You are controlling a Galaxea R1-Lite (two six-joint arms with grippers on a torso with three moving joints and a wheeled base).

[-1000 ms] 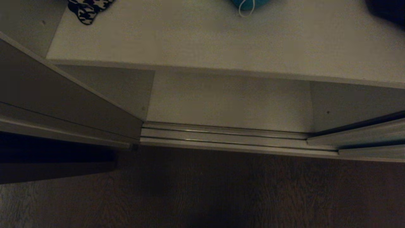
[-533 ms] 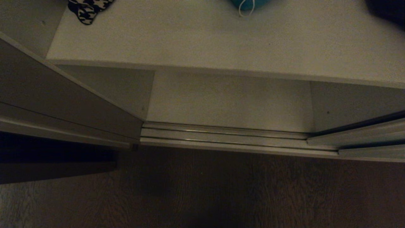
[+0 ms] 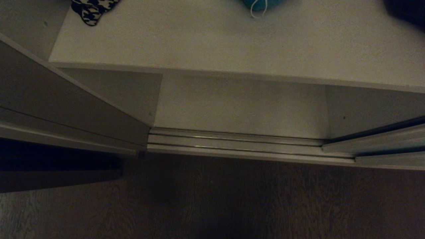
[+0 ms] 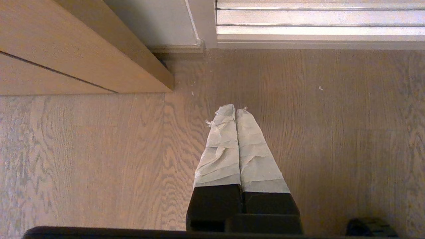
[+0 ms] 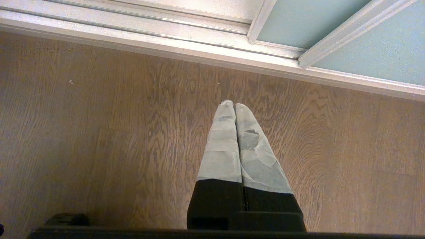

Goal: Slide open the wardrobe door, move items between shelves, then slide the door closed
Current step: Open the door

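Note:
The wardrobe stands open in the middle. Its sliding door [image 3: 378, 141] is pushed to the right, and in the right wrist view it shows as a pale grey-green panel [image 5: 308, 23]. The upper shelf [image 3: 232, 43] bears a teal plush toy [image 3: 262, 4], cut off by the head view's top edge. A step below it is the lower shelf [image 3: 239, 106], bare. My left gripper [image 4: 235, 109] and my right gripper [image 5: 234, 104] hang shut and empty over the wooden floor in front of the wardrobe. Neither shows in the head view.
A houndstooth bag [image 3: 91, 10] lies at the upper shelf's left, a black bag [image 3: 406, 11] at its right. The ribbed floor track [image 3: 232, 141] runs along the opening. Brown wooden panelling [image 4: 66, 49] stands left of it.

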